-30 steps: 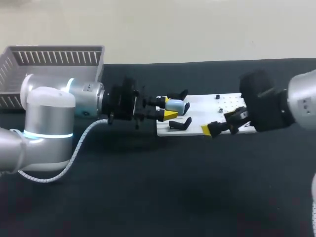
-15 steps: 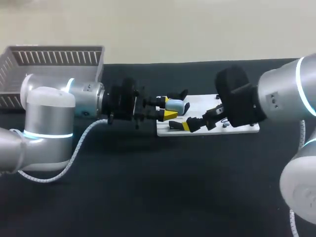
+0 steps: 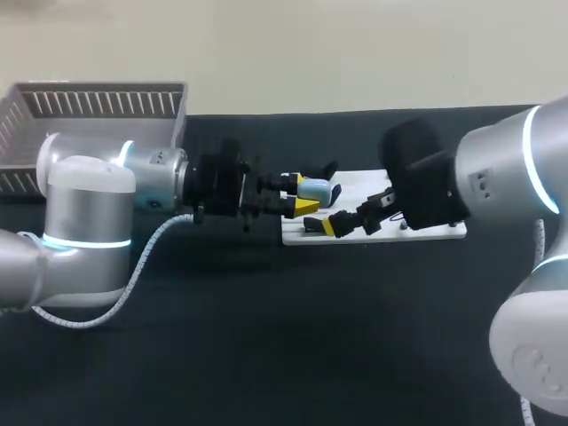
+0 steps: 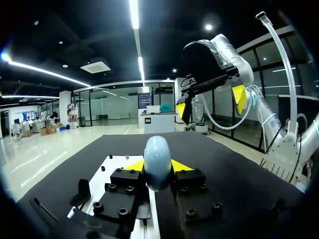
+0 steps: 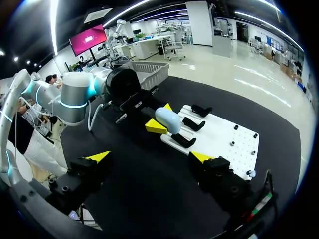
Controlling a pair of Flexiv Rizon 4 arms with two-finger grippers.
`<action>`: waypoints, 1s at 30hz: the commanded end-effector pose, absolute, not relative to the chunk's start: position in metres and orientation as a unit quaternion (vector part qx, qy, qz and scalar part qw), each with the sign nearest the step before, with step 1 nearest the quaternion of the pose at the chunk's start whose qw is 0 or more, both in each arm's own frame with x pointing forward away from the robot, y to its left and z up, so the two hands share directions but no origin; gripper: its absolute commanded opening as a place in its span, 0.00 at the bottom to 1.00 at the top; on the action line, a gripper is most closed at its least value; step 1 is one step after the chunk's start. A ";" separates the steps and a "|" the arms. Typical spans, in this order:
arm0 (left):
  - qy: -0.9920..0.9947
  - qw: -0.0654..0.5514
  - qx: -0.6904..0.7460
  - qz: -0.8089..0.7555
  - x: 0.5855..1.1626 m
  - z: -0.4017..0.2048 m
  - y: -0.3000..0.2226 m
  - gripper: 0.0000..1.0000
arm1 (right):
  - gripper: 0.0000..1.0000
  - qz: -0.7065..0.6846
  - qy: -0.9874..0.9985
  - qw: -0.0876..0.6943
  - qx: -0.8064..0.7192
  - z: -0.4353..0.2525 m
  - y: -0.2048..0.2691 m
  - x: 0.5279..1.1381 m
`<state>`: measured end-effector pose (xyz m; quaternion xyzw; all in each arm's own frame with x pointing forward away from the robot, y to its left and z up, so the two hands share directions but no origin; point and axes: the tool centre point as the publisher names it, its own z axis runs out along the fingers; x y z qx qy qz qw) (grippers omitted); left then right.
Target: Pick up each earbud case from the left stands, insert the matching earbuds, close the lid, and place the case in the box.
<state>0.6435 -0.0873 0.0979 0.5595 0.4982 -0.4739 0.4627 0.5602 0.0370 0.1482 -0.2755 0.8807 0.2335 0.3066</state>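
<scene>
A pale blue earbud case (image 3: 314, 187) is held off the table at the left end of the white stand board (image 3: 426, 188); my left gripper (image 3: 302, 194) is shut on it. From the left wrist, the case (image 4: 157, 154) stands upright between the yellow tips, lid closed. My right gripper (image 3: 342, 222) hangs open just right of the case, over the board. From the right wrist, the case (image 5: 168, 119) lies ahead of the wide-open right gripper (image 5: 149, 157), with nothing between its fingers. The right gripper (image 4: 210, 102) shows above and beyond the case in the left wrist view.
A grey slatted basket (image 3: 98, 111) stands at the table's back left. Black stands (image 5: 183, 141) rise from the board's left part, and small pegs (image 5: 233, 143) dot its right part. Dark table lies in front of both arms.
My right arm has swung left across the board, bringing its open gripper close to the held case. The left arm and the case have stayed still.
</scene>
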 end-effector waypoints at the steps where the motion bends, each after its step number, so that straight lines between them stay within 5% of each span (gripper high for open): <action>1: 0.498 0.466 0.558 -0.473 0.642 0.097 -0.087 0.00 | 1.00 0.205 0.890 0.318 -0.255 0.146 0.042 0.564; 30: 0.498 0.466 0.558 -0.473 0.642 0.097 -0.087 0.00 | 1.00 0.221 0.916 0.270 -0.199 0.127 0.060 0.608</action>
